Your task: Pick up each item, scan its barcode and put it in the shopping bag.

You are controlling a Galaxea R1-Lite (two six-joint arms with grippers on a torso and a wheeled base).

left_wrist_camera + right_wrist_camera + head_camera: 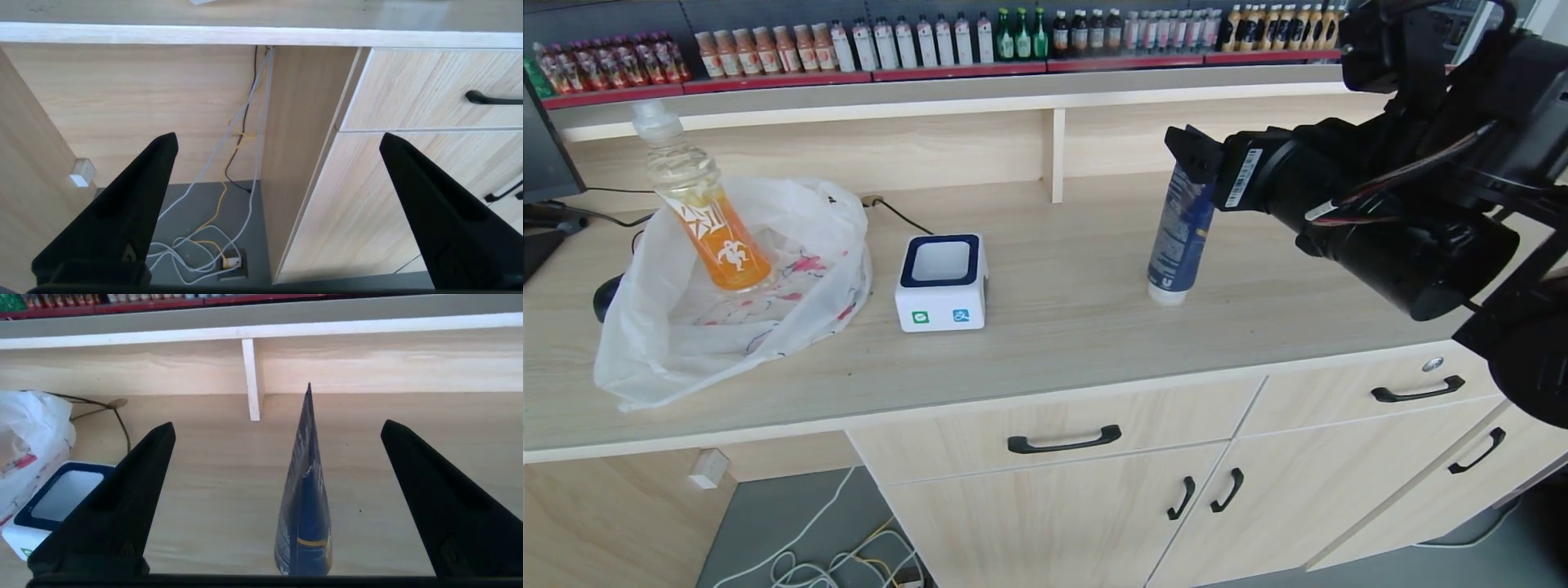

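Observation:
A blue tube [1180,237] stands on its white cap at the right of the wooden counter [1054,343]. My right gripper [1192,155] is at the tube's top end. In the right wrist view the right gripper [278,429] is open, with the tube [304,506] upright between its spread fingers and untouched. An orange drink bottle [707,220] leans inside the white plastic shopping bag [792,269] at the left. The white scanner [941,282] with a blue rim sits mid-counter. My left gripper [278,139] is open and empty at about counter level.
A shelf of bottled drinks [1013,37] runs along the back, above a low wooden ledge with a divider [1058,155]. A dark monitor [543,155] stands at the far left. Drawers and cabinet doors [1062,441] lie under the counter, and cables [204,237] trail on the floor.

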